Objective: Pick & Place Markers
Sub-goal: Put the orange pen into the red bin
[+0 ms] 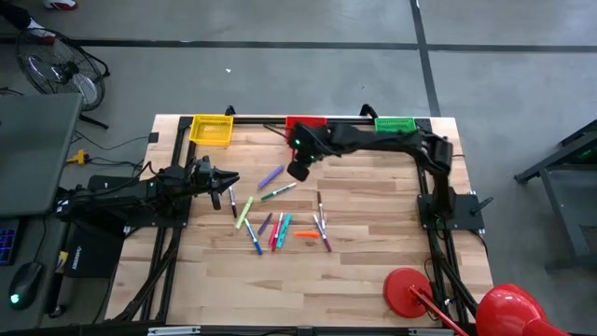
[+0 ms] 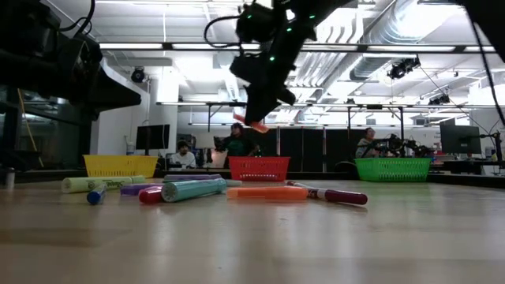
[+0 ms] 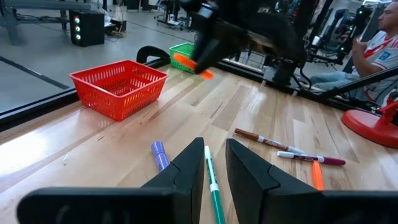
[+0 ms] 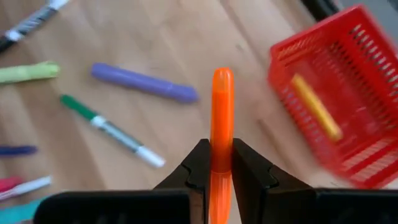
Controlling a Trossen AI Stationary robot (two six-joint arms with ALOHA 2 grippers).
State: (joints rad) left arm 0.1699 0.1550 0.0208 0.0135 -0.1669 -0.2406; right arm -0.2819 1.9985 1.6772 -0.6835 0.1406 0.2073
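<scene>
I see the table (image 1: 373,280) bare toward six o'clock, three baskets along its twelve o'clock edge. My right gripper (image 4: 211,163), the nearer arm, hangs clamped on an orange marker (image 4: 221,118) whose long axis points straight out past the fingertips. The red basket (image 4: 339,81) lies at about one o'clock from it in the high view, near, with clear air between; something yellow already lies inside. My left gripper (image 3: 214,163) waits at nine o'clock, jaws narrow, empty. Loose markers (image 1: 280,224) scatter mid-table.
</scene>
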